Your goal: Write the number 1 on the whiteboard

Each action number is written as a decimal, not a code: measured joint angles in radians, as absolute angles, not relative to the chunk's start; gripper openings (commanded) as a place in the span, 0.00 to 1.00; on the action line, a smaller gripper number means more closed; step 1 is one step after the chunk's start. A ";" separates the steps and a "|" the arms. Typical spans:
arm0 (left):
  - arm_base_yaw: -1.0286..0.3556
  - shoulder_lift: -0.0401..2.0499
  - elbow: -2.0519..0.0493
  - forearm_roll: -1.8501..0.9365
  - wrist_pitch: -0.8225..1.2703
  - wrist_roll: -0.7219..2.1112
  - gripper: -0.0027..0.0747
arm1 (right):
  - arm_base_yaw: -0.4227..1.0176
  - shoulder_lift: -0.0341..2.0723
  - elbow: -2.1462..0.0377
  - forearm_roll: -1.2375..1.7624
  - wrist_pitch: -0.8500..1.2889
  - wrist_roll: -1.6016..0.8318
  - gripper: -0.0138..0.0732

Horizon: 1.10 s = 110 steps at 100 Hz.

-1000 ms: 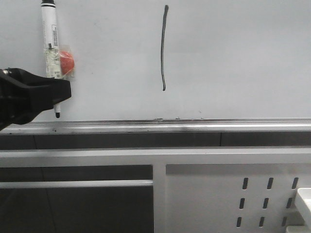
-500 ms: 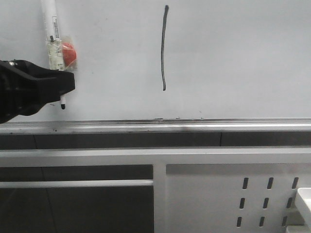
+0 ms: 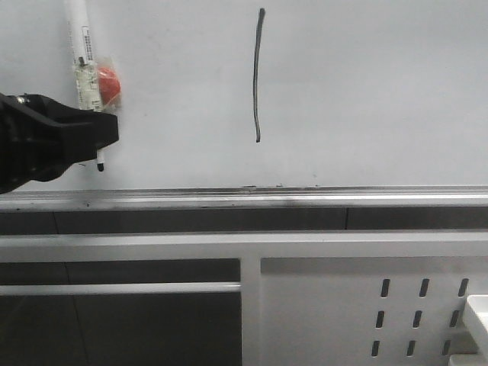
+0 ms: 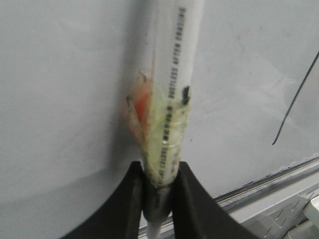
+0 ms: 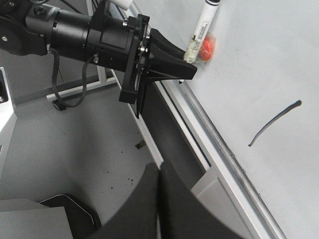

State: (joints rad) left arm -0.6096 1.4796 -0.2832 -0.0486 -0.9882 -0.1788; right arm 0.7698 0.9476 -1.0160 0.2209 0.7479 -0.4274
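Left fingers (image 3: 91,137) pinch the marker (image 3: 82,53); right fingers (image 5: 158,199) pressed together; we see the number 1 (image 3: 258,76) on the whiteboard (image 3: 366,91).

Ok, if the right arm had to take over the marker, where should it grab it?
Probably the bare white barrel above the left gripper, approaching from the right side: the marker stands nearly upright against the whiteboard, its lower part is clamped, and a red piece is taped mid-barrel.
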 measured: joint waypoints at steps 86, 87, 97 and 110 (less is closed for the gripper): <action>-0.610 1.480 -0.123 -0.041 -1.133 -0.179 0.40 | 0.770 0.948 -1.016 0.221 0.771 -0.427 0.08; -0.610 1.480 -0.119 -0.041 -1.133 -0.179 0.40 | 0.770 0.948 -1.016 0.221 0.771 -0.427 0.08; -0.610 1.480 -0.073 -0.019 -1.133 -0.179 0.32 | 0.770 0.946 -1.016 0.221 0.766 -0.427 0.08; -0.610 1.480 -0.038 0.034 -1.133 -0.179 0.07 | 0.770 0.916 -0.991 0.219 0.712 -0.427 0.08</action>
